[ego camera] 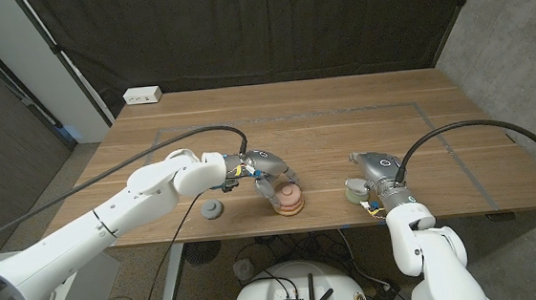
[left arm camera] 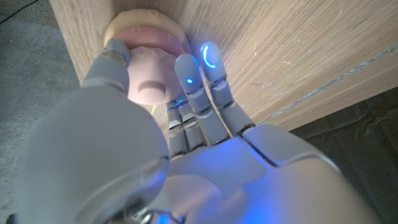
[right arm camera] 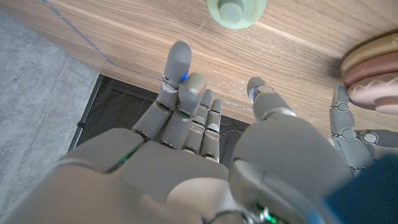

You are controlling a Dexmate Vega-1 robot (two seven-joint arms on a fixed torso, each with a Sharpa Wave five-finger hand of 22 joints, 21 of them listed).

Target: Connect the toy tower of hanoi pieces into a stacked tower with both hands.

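A short stack of tan and pink discs point(ego camera: 289, 203) stands near the table's front edge. My left hand point(ego camera: 268, 173) reaches down over it. In the left wrist view its thumb point(left arm camera: 114, 55) and fingers point(left arm camera: 194, 76) grip the top pink piece point(left arm camera: 151, 76), which sits on a darker pink disc point(left arm camera: 140, 25). A small grey piece point(ego camera: 213, 209) lies left of the stack. A pale green piece point(ego camera: 355, 190) point(right arm camera: 236, 10) lies just in front of my right hand point(ego camera: 381, 177) point(right arm camera: 205, 124), whose fingers are apart and hold nothing. The stack point(right arm camera: 372, 65) also shows in the right wrist view.
The wooden table's front edge point(ego camera: 256, 235) runs close in front of the stack and both hands. A white power strip point(ego camera: 142, 96) lies at the far left corner. Black cables point(ego camera: 200, 133) trail over the table from each wrist. A dark curtain hangs behind the table.
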